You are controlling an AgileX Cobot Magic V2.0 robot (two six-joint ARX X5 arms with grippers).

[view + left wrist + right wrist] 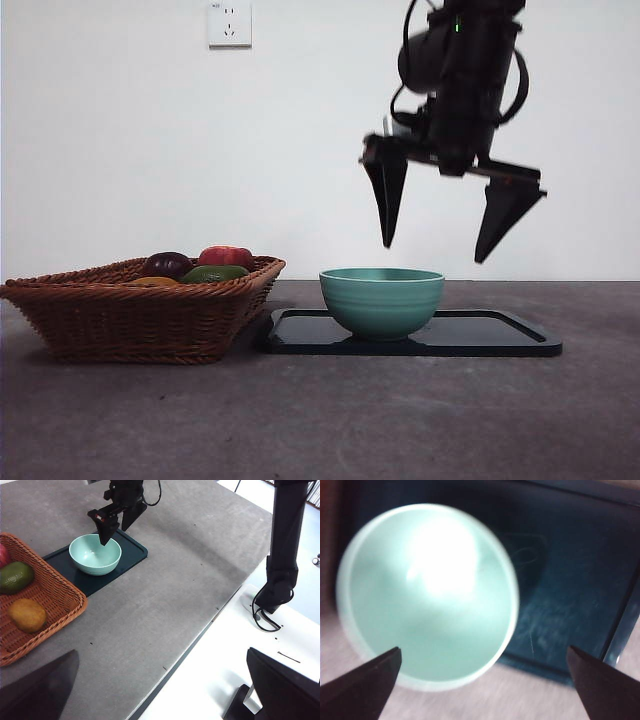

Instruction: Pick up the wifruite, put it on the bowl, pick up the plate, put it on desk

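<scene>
The wifruite (27,615), a small brownish-orange oval, lies in the wicker basket. Only a sliver of the wifruite (150,282) shows over the basket rim in the front view. The mint-green bowl (382,300) (95,555) (427,595) stands empty on the dark plate (500,335) (131,555) (570,580), which rests on the grey desk (320,420) (175,590). My right gripper (434,252) (115,535) (484,650) hangs open above the bowl's right side and holds nothing. Far back, over the desk's near edge, my left gripper (161,652) is wide open and empty.
The brown wicker basket (140,320) (55,597) sits left of the plate, with a green fruit (215,273) (15,576), a dark purple fruit (167,264) and a red fruit (228,256) inside. The right arm's post (285,545) stands past the desk edge.
</scene>
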